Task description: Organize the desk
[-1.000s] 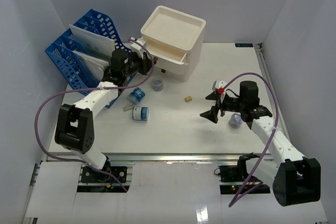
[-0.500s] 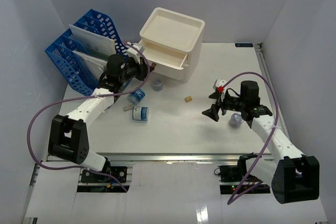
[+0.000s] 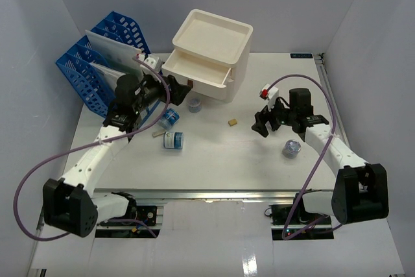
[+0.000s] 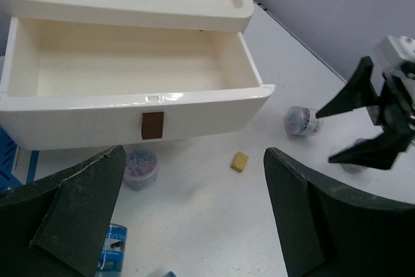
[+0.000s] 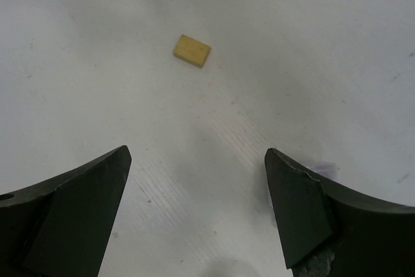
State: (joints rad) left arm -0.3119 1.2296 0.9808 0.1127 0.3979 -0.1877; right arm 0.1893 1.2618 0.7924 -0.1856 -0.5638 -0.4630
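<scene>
Jaws on both arms are standing spread and empty, the left gripper [image 4: 194,183] facing the open drawer [image 4: 130,63], presumably the drop-off, while the right gripper [image 5: 198,189] is aiming at the clear container by its fingers on the desk [image 3: 220,154], probably for a pick.

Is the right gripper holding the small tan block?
No, the tan block lies on the desk, ahead of the open right gripper and clear of both fingers.

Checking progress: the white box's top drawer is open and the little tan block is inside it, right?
No. The top drawer is open, but the tan block lies on the desk outside it; the left wrist view shows this.
</scene>
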